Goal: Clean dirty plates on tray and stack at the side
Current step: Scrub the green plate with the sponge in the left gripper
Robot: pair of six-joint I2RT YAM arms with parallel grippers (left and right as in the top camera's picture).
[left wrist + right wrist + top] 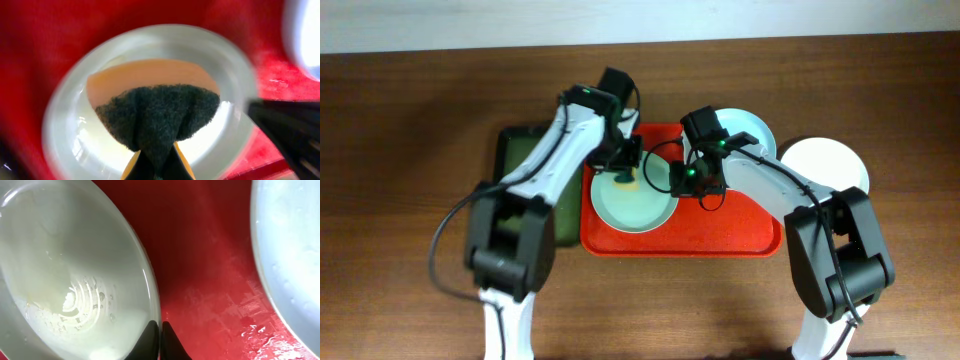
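Looking down from overhead, we see the red tray (740, 235) on the wooden counter (410, 120), with a pale green plate (635, 205) lying in its left half. The left pincer (625, 160) is clenched on a sponge (626, 180) over the far part of that plate. In the left wrist view the sponge (157, 112) shows a dark scouring face and a yellow-orange body, with the plate (65, 130) beneath it. We cannot tell whether it touches the plate.

The right pincer (682, 180) is at the plate's right edge. In its wrist view the right pincer (159, 340) is closed on the rim, one finger on each side, and the wet plate (65, 280) is dotted with droplets.

A pale blue plate (750, 130) sits at the tray's far right corner, partly beyond the rim. A white plate (830, 165) rests on the counter just right of the tray. A dark green tray (520, 160) lies against the red tray's left side.
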